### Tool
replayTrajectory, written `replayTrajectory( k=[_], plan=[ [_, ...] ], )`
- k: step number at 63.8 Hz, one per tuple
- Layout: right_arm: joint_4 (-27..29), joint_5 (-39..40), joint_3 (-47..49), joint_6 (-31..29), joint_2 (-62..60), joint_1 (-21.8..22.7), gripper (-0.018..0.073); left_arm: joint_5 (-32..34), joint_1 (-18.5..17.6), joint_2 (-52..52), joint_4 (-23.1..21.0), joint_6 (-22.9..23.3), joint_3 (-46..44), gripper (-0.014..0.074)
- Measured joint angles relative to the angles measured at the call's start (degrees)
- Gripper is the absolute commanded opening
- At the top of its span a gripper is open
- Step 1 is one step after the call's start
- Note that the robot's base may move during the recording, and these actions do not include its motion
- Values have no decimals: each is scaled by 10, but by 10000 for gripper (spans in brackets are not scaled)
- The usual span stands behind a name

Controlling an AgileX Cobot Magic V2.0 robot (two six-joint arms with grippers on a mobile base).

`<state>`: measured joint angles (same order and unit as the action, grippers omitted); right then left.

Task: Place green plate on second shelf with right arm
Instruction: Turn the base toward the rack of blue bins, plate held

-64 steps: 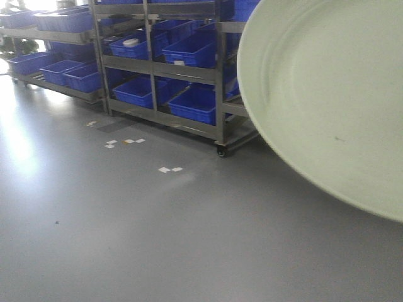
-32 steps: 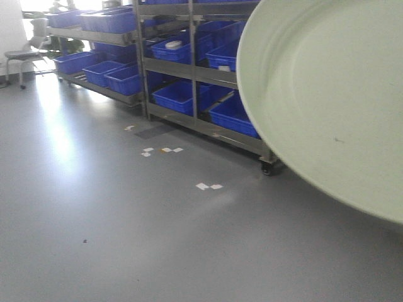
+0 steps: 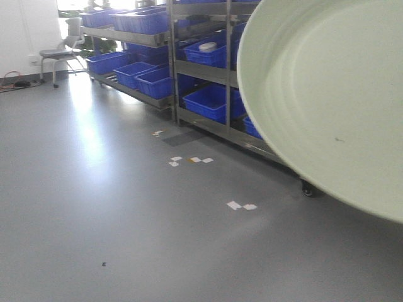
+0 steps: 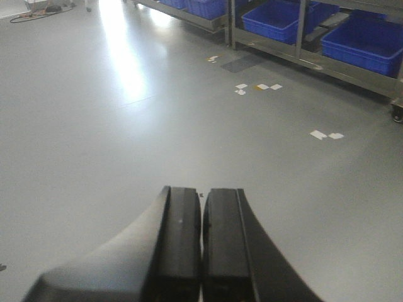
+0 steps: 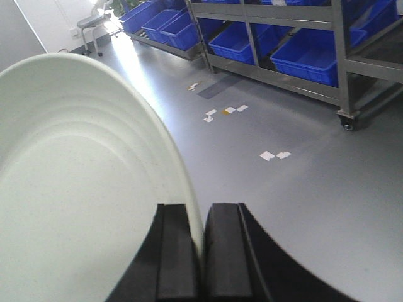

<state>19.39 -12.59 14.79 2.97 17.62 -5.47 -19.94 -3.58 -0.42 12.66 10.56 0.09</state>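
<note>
Since it must ride to the shelving rack (image 3: 228, 75) at twelve o'clock, my right claw (image 5: 201, 217) pinches the green plate (image 5: 75, 176) by its rim; my left claw (image 4: 201, 207) is clenched on nothing.

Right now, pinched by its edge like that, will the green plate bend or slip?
Probably stiff: the green plate shows no sag though the right tool pinches only its rim. It could slip, since the surface looks smooth and the grip is narrow.
</note>
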Motion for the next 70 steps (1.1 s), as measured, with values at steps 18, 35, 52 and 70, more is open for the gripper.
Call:
replayTrajectory(
  k=[18,35,52,70],
  plan=[
    [0,0,0,0,0,0,55,0,0,0,0,0,0,125],
    [0,0,0,0,0,0,55,0,0,0,0,0,0,125],
    [0,0,0,0,0,0,55,0,0,0,0,0,0,125],
    [0,0,0,0,0,0,55,0,0,0,0,0,0,125]
  ],
)
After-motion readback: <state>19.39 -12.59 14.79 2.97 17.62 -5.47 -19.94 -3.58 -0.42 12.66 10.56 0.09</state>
